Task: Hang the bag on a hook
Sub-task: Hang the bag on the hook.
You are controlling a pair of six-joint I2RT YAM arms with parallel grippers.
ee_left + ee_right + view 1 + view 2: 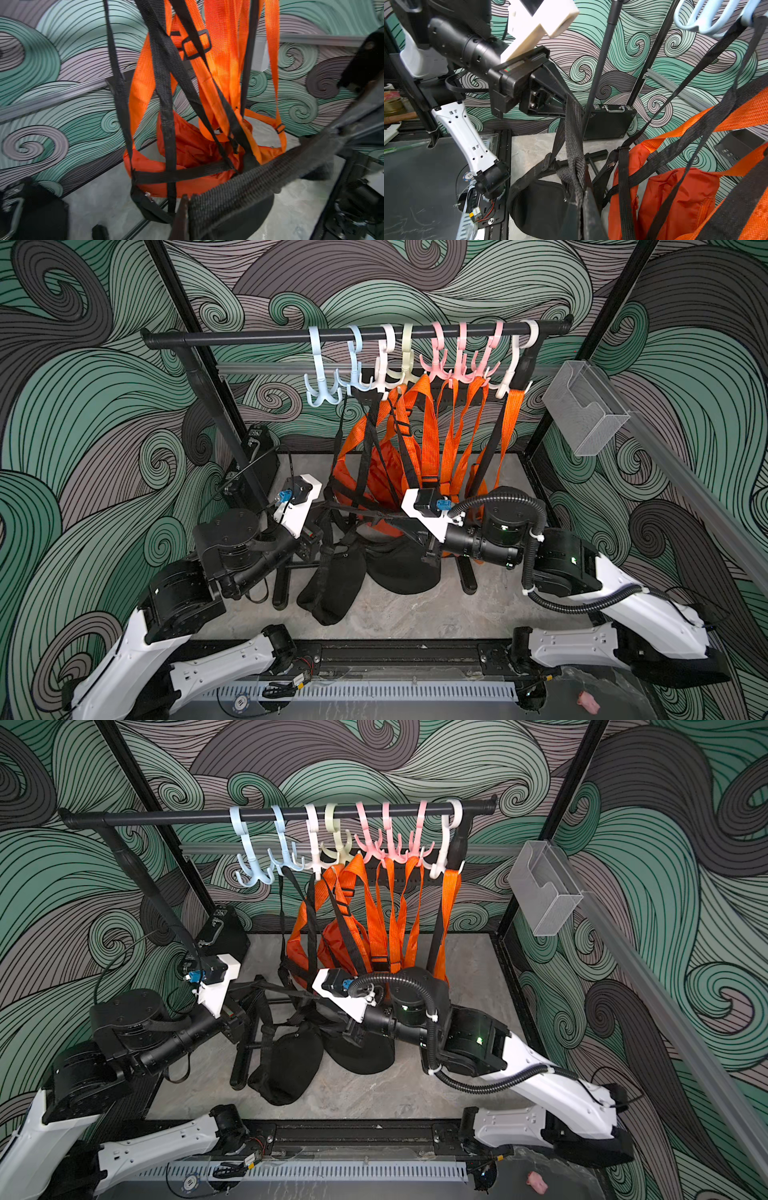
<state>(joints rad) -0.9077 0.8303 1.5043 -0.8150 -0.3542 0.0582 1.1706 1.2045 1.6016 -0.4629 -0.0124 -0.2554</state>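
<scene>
My left fingers point(182, 214) and right fingers point(591, 212) both clench one black strap point(259, 178); the bag point(332, 585) hangs above the worktop point(415, 614), lower centre (crowded there). Lifting may snag the orange straps point(432, 427), missing the hook point(319, 397).

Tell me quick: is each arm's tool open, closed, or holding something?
Left tool: closed on the black strap.
Right tool: closed on the same black strap.

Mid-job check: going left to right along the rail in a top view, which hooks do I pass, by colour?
first blue hook → second blue hook → white hook → cream hook → first pink hook → second pink hook → third pink hook → end white hook
</scene>
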